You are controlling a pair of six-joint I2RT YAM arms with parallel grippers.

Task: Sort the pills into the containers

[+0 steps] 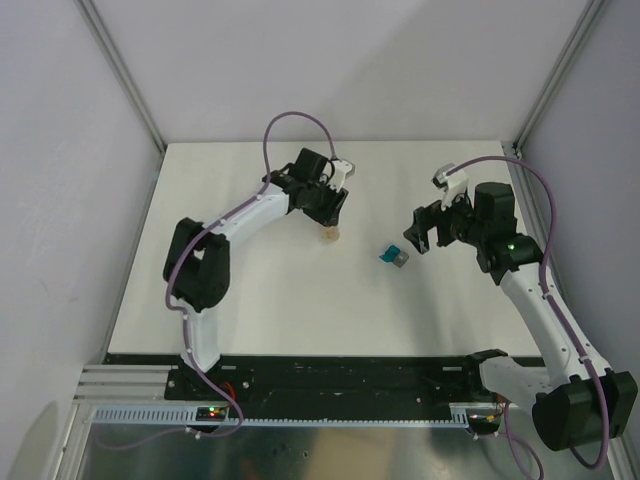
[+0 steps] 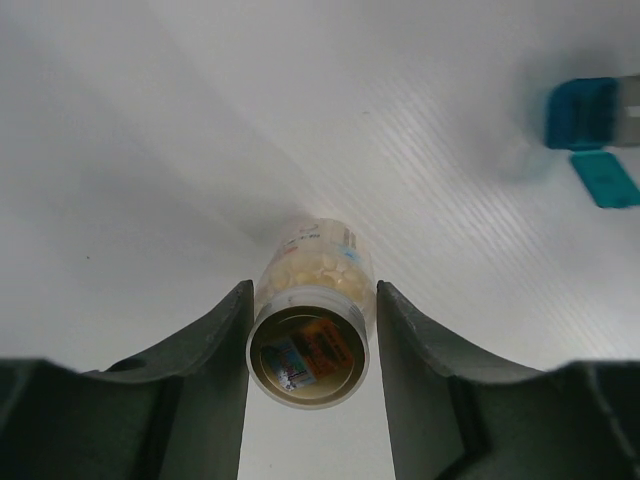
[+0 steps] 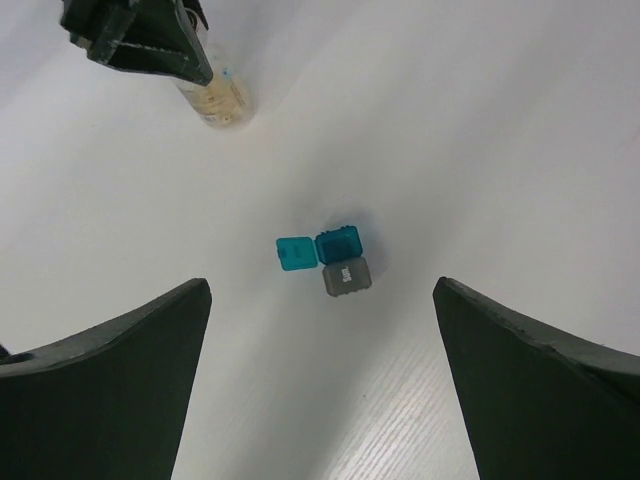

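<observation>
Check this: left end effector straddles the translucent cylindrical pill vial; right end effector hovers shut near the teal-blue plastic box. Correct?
No. The right wrist view shows the right end effector open, not shut, near the teal-blue plastic box. The left end effector does straddle the translucent cylindrical pill vial.

A clear vial [image 2: 310,320] holding pale yellow pills is held above the white table [image 2: 150,150], gripped between the left gripper's [image 2: 315,292] dark fingers [image 2: 215,370], which press its two sides. A teal box [image 2: 583,112] sits well apart at upper right, blurred, its teal flap [image 2: 605,181] lying open beside it.
</observation>
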